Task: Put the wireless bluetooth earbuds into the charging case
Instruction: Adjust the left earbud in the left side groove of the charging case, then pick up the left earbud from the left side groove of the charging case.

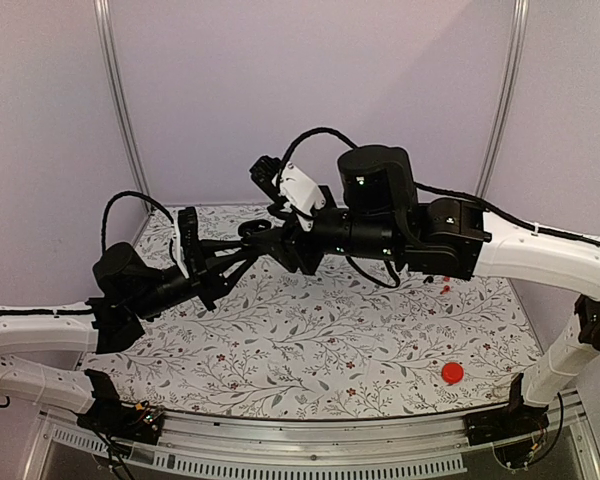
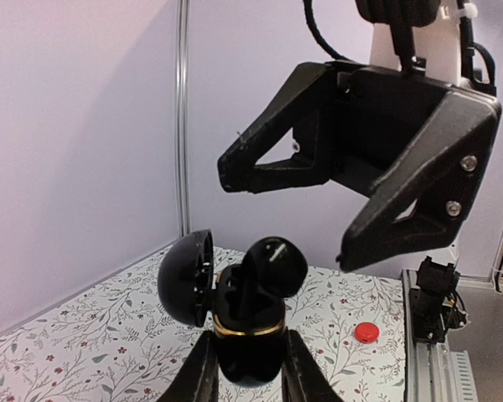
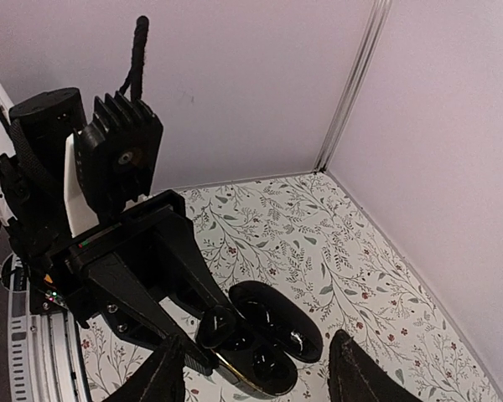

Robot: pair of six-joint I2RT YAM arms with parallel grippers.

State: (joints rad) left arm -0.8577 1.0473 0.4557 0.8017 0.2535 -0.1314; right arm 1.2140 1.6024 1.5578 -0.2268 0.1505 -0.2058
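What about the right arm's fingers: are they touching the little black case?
Apart. The left wrist view shows a clear gap between the right fingers and the charging case below them.

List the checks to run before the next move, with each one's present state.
1. Left gripper shut on case: ok.
2. Lid open: ok.
3. Right gripper open and empty above the case: ok.
4. Earbud fully seated: not ok, it stands up past the rim.
5. Case held off the table: ok.
6. Lid free to shut over the earbud: cannot tell.
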